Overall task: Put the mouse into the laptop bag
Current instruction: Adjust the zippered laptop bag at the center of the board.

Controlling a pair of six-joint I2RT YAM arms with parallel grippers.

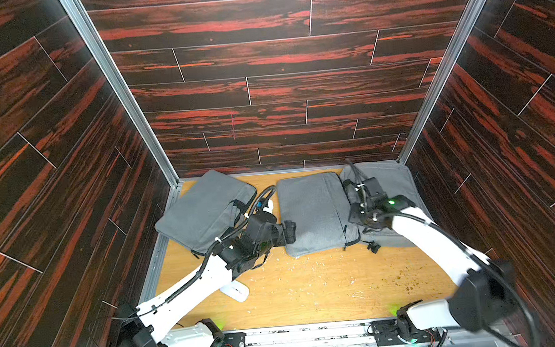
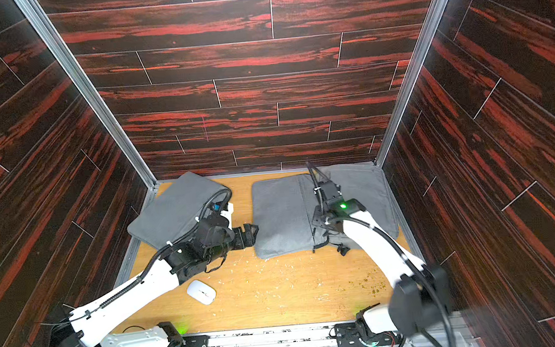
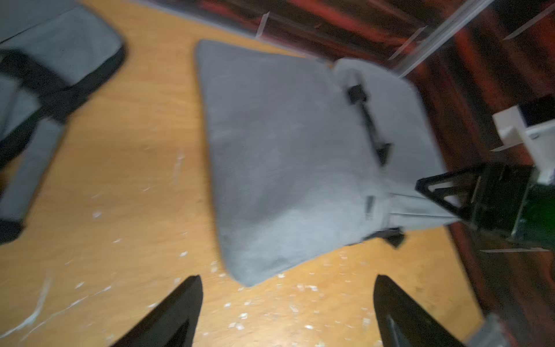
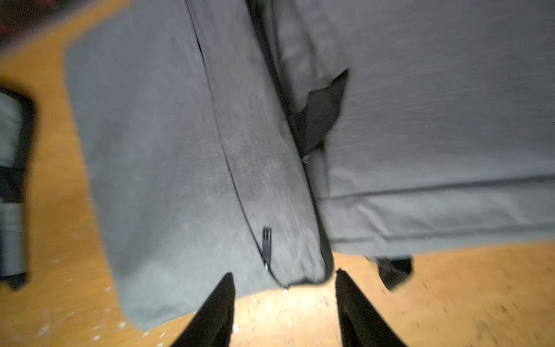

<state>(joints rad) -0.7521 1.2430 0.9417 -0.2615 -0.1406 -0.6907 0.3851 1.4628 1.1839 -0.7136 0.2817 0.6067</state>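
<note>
The mouse [image 2: 201, 292] lies by the front edge of the bench [image 2: 313, 297], well behind my left gripper [image 3: 288, 278], whose jaws gape empty; I should draw back and close across its narrow sides. Farther on, my right gripper [image 4: 284, 273] hangs parted, empty, at the near corner of the middle laptop bag [image 1: 313, 212].

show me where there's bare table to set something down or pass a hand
Widest bare table is the front strip, between the mouse and the right arm, in front of the middle bag. A narrow gap runs between the left bag and middle bag. Back right is crowded: middle bag and right bag overlap.
</note>
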